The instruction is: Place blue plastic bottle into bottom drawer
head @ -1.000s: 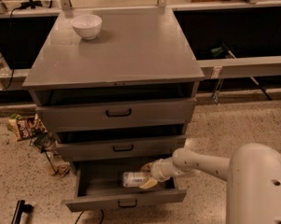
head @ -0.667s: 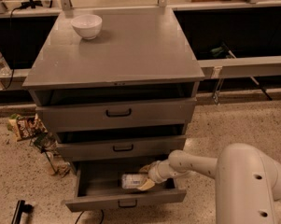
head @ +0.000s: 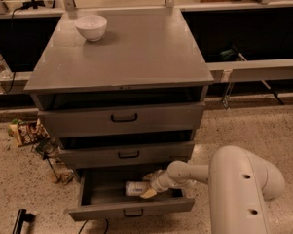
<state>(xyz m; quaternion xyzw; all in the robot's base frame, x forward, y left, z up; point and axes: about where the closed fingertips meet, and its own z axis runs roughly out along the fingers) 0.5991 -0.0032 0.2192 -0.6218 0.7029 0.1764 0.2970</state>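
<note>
1. Snack bags (head: 24,132) are seen on the floor at 9 o'clock of the cabinet (head: 136,57). A white bowl (head: 91,27) is set on its top, toward 11 o'clock.
2. The bottom drawer (head: 131,209) is pulled open.
3. The blue plastic bottle (head: 135,188) is laid on its side inside that drawer, near the middle. Its long axis runs 9-to-3 o'clock, roughly parallel to the drawer front.
4. The gripper (head: 149,192) is held inside the drawer at the bottle's 3 o'clock end, so the bottle lies at 9 o'clock from the jaws. Whether the jaws are clamped on it or parted cannot be told.
5. The single arm (head: 190,172) is extended in from 3 o'clock.
6. Placement is judged nearly done. A retreat toward 3 o'clock along the bottle's axis is likely needed, without dragging the bottle.
</note>
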